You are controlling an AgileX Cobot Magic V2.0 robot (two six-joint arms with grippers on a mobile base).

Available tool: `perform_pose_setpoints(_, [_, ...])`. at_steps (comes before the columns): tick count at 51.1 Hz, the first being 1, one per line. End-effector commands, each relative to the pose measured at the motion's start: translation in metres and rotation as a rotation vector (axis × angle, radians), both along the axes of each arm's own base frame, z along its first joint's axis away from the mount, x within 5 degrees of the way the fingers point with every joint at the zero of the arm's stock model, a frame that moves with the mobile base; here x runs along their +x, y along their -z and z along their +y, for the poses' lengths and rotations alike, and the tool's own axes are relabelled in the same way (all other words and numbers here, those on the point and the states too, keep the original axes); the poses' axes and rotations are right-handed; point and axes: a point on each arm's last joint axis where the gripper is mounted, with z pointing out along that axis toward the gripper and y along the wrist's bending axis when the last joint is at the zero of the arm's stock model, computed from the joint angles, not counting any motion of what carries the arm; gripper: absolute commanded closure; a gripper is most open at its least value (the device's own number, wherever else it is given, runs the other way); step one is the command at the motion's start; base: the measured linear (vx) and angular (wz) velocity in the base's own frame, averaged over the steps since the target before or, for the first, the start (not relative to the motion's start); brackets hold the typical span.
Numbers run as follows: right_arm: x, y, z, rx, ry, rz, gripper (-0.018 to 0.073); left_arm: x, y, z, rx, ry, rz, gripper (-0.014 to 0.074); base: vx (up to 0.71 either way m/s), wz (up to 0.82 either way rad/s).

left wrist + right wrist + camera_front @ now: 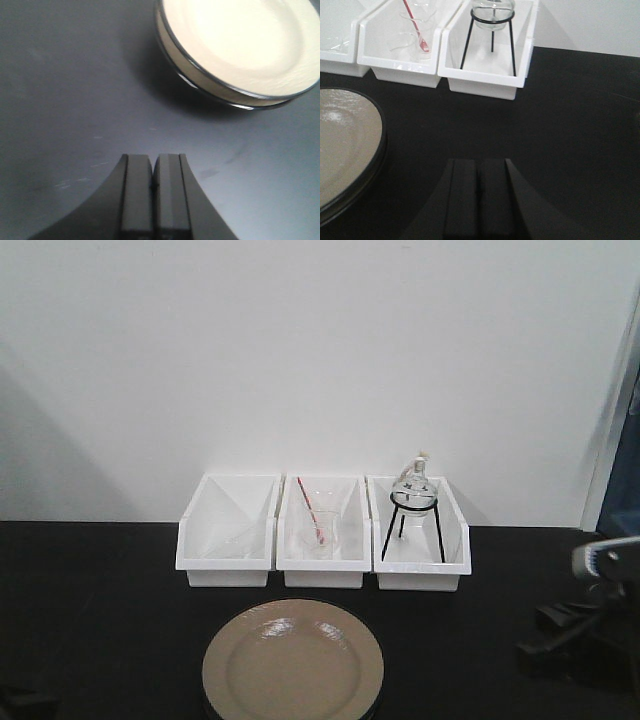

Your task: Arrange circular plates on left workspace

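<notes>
White bins (323, 540) hold glassware; plates (293, 665) stacked; both end effectors (152, 195) (479, 197) closed, empty.

Both grippers' fingers (152, 195) (479, 197) together (empty)

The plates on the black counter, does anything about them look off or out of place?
Nothing looks damaged or spilled. The plates sit stacked, one on the other, on the black counter in front of the white bins, not yet set apart. Both the left hand and right hand are shut and empty.
</notes>
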Motion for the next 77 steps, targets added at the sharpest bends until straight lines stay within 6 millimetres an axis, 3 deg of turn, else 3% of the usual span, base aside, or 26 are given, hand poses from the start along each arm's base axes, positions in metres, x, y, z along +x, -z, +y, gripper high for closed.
perform_pose_setpoints(1, [-0.031,-0.009,-0.006,-0.014,0.008,-0.071,0.0564,-0.026,-0.017,0.000,0.039,-0.041,-0.188,0.0597,0.00,0.00])
perform_pose_setpoints(12, [-0.073,0.000,-0.015,-0.025,0.044,-0.119,0.0564,-0.097,-0.030,-0.007,0.069,-0.060,-0.515,0.0597,0.00,0.00])
perform_pose_setpoints(23, [-0.081,-0.007,-0.018,-0.027,0.066,-0.163,0.0564,-0.138,-0.031,-0.011,0.074,-0.071,-0.683,0.0597,0.00,0.00])
perform_pose_setpoints(30, [-0.080,-0.006,-0.018,0.007,0.078,-0.154,0.0564,-0.146,-0.031,-0.013,0.073,-0.057,-0.711,0.0597,0.00,0.00])
perform_pose_setpoints(58, [-0.080,-0.006,-0.018,0.010,0.079,-0.154,0.0564,-0.146,-0.030,-0.015,0.069,-0.038,-0.701,0.0596,0.00,0.00])
perform_pose_setpoints(67, [-0.080,-0.006,-0.018,0.010,0.079,-0.154,0.0564,-0.152,-0.029,-0.010,0.126,-0.083,-0.739,0.0596,0.00,0.00])
perform_pose_setpoints(77, [-0.080,-0.006,-0.018,0.010,0.079,-0.154,0.0564,-0.163,-0.015,-0.004,0.090,-0.180,-0.642,0.0596,0.00,0.00])
